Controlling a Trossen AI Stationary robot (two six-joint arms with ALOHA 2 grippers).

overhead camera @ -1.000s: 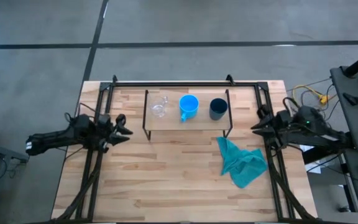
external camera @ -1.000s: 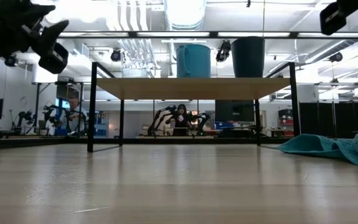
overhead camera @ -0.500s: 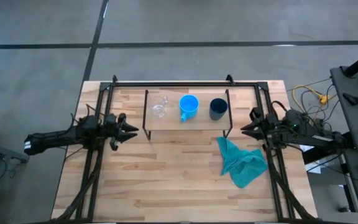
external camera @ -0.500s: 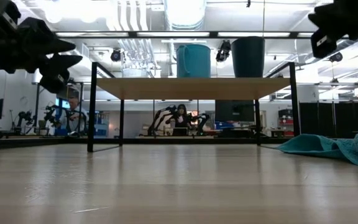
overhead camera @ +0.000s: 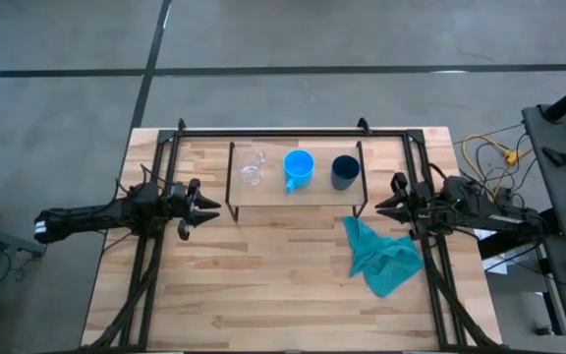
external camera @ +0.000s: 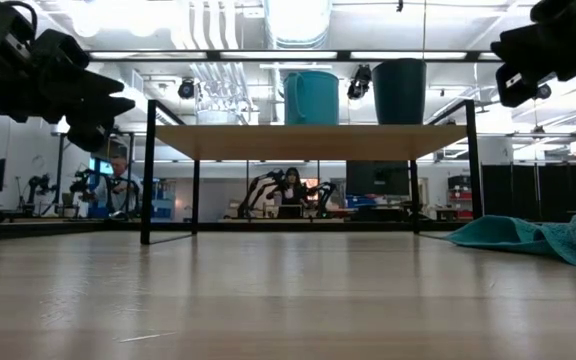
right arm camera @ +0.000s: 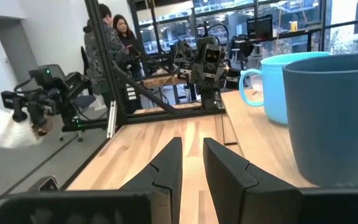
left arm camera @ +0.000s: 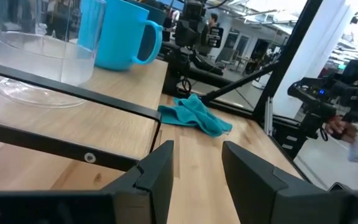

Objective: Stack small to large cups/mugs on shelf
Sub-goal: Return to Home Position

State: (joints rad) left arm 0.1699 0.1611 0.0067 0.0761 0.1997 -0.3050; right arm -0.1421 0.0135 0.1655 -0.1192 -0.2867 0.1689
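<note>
The shelf (overhead camera: 263, 194) stands at the table's far middle, its wooden board (external camera: 308, 142) raised on black legs. On the board stand, in a row from left to right, the clear glass cup (overhead camera: 252, 169), the light-blue mug (overhead camera: 298, 167) and the navy cup (overhead camera: 344, 171). My left gripper (overhead camera: 204, 208) is open and hovers just left of the shelf; its wrist view shows the glass (left arm camera: 45, 40) and the mug (left arm camera: 120, 34) close by. My right gripper (overhead camera: 386, 205), narrowly open, hovers just right of the shelf, near the navy cup (right arm camera: 334, 118).
A crumpled teal cloth (overhead camera: 383, 254) lies on the table, near and right of the shelf, below my right gripper. A black frame rail (overhead camera: 293, 132) runs along the table's far edge. People (right arm camera: 104, 37) stand in the room beyond the table. Bare wood (overhead camera: 263, 285) lies nearer.
Both grippers have closed in on the shelf. My left gripper has moved toward the table's right and dropped a little. My right gripper has moved toward the table's left and also come lower. The cups and the cloth have stayed where they were.
</note>
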